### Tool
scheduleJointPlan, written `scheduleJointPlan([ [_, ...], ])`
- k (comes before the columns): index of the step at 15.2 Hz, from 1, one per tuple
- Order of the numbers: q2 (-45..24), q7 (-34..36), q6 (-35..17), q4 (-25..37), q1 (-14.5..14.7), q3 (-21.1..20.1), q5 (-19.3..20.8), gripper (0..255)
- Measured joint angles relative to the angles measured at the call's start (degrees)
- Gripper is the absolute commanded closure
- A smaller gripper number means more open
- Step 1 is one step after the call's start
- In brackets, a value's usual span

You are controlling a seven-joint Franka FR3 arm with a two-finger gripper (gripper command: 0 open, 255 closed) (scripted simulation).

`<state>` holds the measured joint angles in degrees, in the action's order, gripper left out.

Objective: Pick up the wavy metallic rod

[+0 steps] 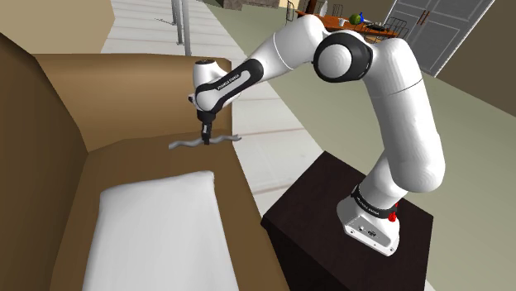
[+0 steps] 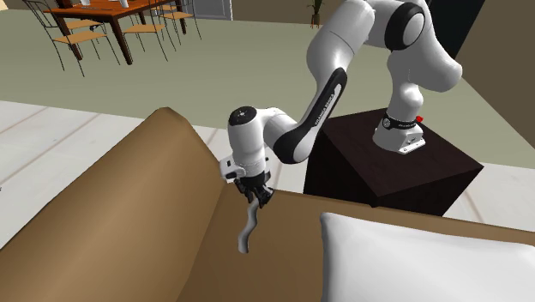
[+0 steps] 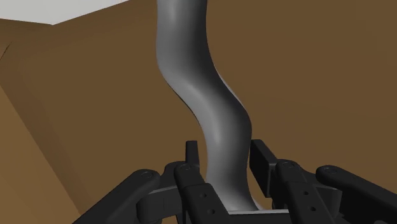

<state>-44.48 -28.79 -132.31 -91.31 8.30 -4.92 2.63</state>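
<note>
While the wavy grey metallic rod (image 3: 213, 121) sits between the jaws and runs out ahead of them over the brown sofa (image 1: 124, 161), the all-black two-finger gripper (image 3: 224, 149) is narrowed onto it, both fingers seemingly pressing its sides. The grasp looks made; next calls for a steady, level lift off the sofa, with the white cushion (image 1: 157, 223) well apart from the jaws.

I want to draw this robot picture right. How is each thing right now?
tool: shut on the wavy rod.
wavy rod: clasped in the tool, over the brown sofa.
white cushion: lying flat on the sofa seat, apart from the tool.
</note>
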Motion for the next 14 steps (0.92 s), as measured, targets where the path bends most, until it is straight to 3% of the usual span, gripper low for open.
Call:
scheduleJointPlan([
  [14,7.0,-0.2,6.4,-0.6,-0.4,-0.4,-0.5,255],
])
